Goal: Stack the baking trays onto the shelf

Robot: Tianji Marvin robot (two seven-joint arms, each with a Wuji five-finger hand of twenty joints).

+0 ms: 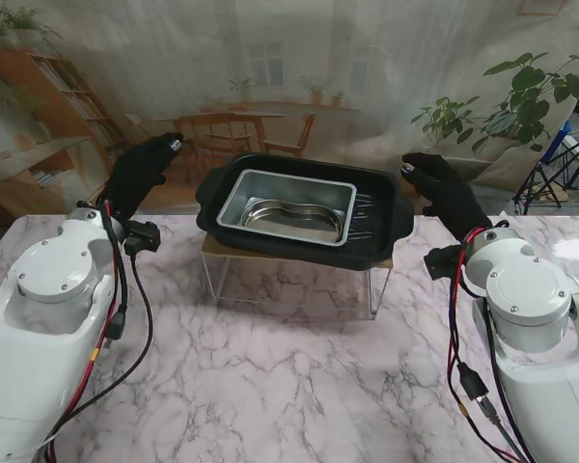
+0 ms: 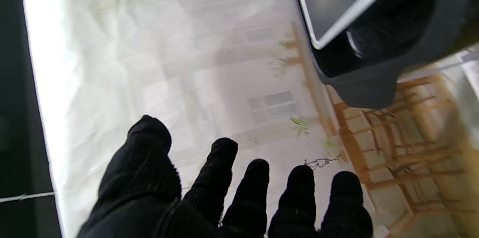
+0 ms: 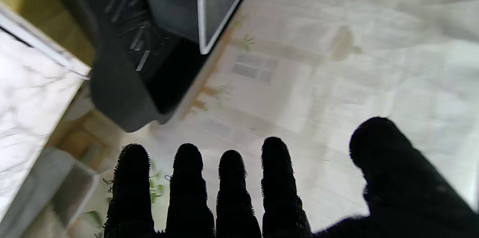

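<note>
A black baking tray rests on a low wire-legged wooden shelf at the far middle of the table. Inside it sits a rectangular silver tray, with a smaller shiny steel tray nested in that. My left hand, in a black glove, hovers open just left of the black tray's handle, apart from it. On the other side my right hand is open too, a little clear of the right handle. The wrist views show spread fingers and fingers holding nothing, with the black tray's corner and corner ahead.
The marble table top stretches toward me in front of the shelf. A printed backdrop hangs right behind the shelf. Cables run along both forearms. A tripod stands off the table at the far right.
</note>
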